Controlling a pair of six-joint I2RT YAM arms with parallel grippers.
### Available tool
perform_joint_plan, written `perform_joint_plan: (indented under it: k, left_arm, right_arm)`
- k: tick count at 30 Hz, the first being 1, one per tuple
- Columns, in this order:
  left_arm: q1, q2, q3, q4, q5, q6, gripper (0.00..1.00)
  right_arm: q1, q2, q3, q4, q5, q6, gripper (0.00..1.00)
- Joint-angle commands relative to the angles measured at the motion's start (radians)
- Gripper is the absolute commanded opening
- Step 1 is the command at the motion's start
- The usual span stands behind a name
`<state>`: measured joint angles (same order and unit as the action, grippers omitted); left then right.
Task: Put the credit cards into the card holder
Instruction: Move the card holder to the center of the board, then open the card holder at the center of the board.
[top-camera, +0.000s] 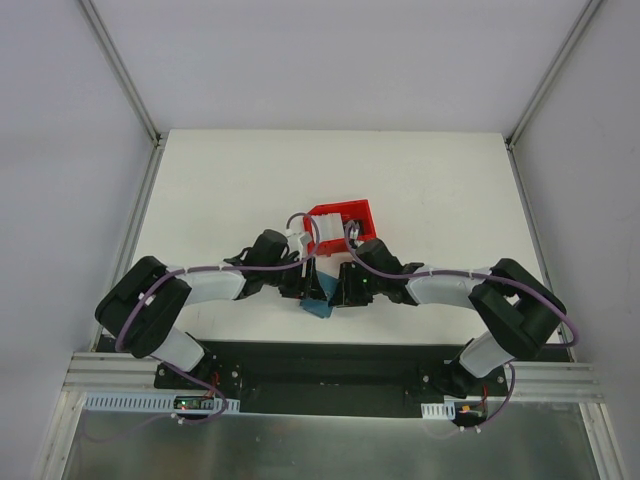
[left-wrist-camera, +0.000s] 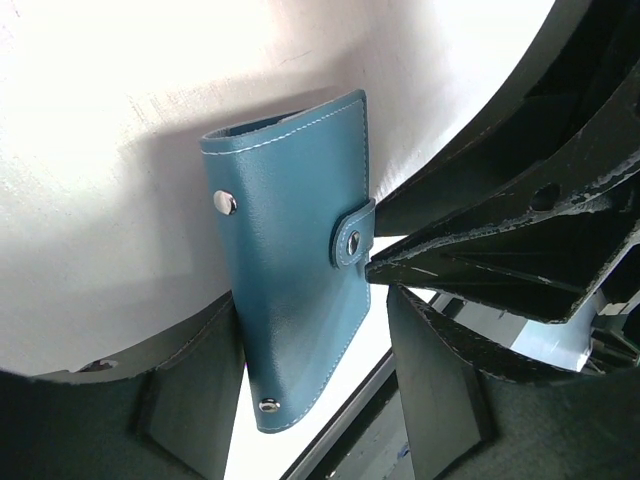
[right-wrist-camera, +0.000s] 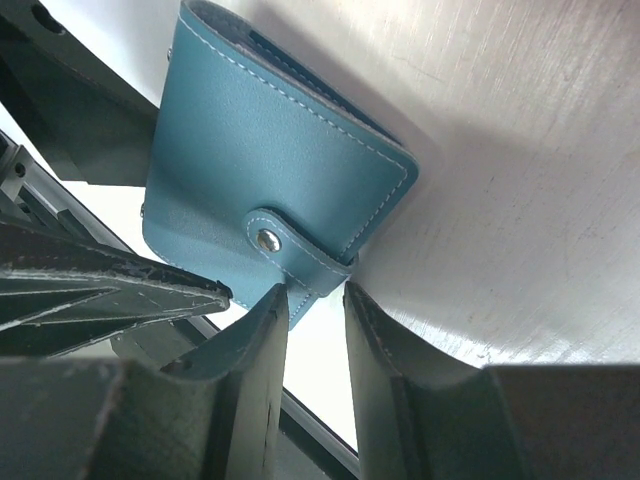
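From above, you see both arms folded in toward the middle of the white table (top-camera: 240, 180), the left arm (top-camera: 210, 285) and right arm (top-camera: 450, 290) meeting wrist to wrist. A corner of the card holder (top-camera: 320, 305) pokes out at 6 o'clock beneath them. The red plastic bin (top-camera: 345, 215) sits at 12 o'clock from the wrists, and most of its inside is in plain view. A small white shape (top-camera: 298, 240) shows at the bin's 9 o'clock edge, too small to say whether it is the credit cards. The left wrist view gives you what the top view hides: the holder is smooth teal leather with pale stitching and round metal studs, folded shut with its clasp tab snapped at 3 o'clock (so its pockets are out of sight). The left gripper (left-wrist-camera: 310, 320) is spread wide with the holder's lower end between its fingers. The 9 o'clock finger (left-wrist-camera: 190, 400) meets the holder's edge, while a bright strip of table separates the other finger from it. The right wrist view shows the same closed face over brushed, scuffed tabletop, tab at 6 o'clock. The right gripper (right-wrist-camera: 312, 300) has its dark, ridged fingers nearly together, tips right at the tab's edge. You cannot tell whether they are pinching it.
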<state>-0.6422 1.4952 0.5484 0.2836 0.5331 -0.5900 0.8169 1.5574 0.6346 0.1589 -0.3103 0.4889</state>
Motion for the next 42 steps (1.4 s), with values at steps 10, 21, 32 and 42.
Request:
perform_joint_plan:
  k: [10,21,32,42]
  left_arm:
    - [-0.004,-0.072,0.007,-0.046,-0.073,0.022,0.45]
    - [-0.004,-0.018,0.051,-0.099,-0.042,0.079,0.0]
    - [-0.004,0.085,0.133,-0.147,0.091,0.22,0.0]
    - [-0.004,0.108,0.148,-0.152,0.12,0.274,0.0]
  right_arm:
    - [0.002,0.026,-0.023,-0.127,0.099,-0.038,0.33]
    - [0.001,-0.126,-0.036,-0.122,0.1,-0.128,0.38]
    - [-0.009,-0.186,0.043,-0.117,0.027,-0.326,0.42]
    - [-0.035,-0.034,0.068,-0.053,-0.09,-0.377,0.42]
